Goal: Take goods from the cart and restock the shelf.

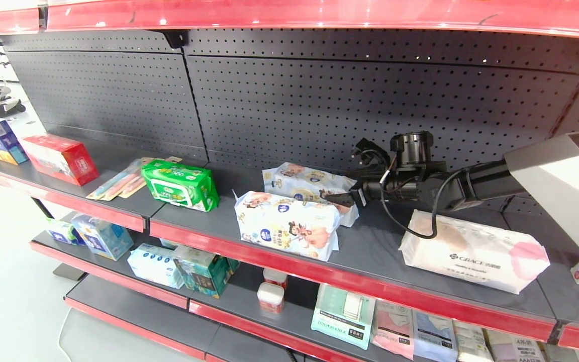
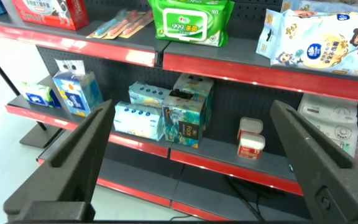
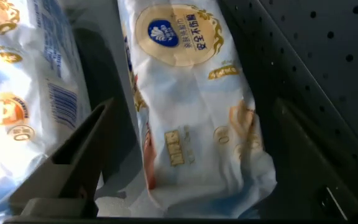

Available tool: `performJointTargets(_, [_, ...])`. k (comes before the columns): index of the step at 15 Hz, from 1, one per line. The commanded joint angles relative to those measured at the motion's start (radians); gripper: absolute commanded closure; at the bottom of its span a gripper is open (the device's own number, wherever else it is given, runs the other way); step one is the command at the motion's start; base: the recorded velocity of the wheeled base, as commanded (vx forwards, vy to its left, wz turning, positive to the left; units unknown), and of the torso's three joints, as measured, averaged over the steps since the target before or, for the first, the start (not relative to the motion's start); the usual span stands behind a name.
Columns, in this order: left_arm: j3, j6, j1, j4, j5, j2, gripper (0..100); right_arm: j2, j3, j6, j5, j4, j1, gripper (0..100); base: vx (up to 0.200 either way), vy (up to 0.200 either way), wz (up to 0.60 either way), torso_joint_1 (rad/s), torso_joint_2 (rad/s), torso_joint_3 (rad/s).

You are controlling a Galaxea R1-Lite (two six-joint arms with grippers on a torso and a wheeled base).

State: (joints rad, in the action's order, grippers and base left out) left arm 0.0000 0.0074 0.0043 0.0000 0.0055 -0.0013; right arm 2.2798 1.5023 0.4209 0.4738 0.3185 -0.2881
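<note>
right fingers (image 3: 73, 155) spread astride rear tissue pack (image 3: 191, 112) | left fingers (image 2: 73, 155) spread; empty

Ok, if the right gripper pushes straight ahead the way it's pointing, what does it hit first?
The rear cartoon-print pack: it lies between the open fingers of the right gripper, so the palm would likely press into it quickly, though the gap is hard to judge.
</note>
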Motion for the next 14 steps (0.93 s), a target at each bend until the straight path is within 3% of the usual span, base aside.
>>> performJointTargets(1, [0.000, 0.000, 0.000, 0.000, 0.001, 0.001, 0, 0.000, 0.002, -0.002, 0.000, -0.001, 0.000, 0, 0.000, 0.000, 0.00, 0.000, 0.00, 0.000])
performJointTargets(10, [0.000, 0.000, 0.000, 0.000, 0.001, 0.001, 0, -0.014, -0.031, -0.001, -0.116, -0.001, 0.024, 0, 0.000, 0.000, 0.00, 0.000, 0.00, 0.000])
performJointTargets(14, [0.000, 0.000, 0.000, 0.000, 0.001, 0.001, 0, -0.013, -0.025, -0.002, -0.119, -0.001, 0.026, 0, 0.000, 0.000, 0.00, 0.000, 0.00, 0.000])
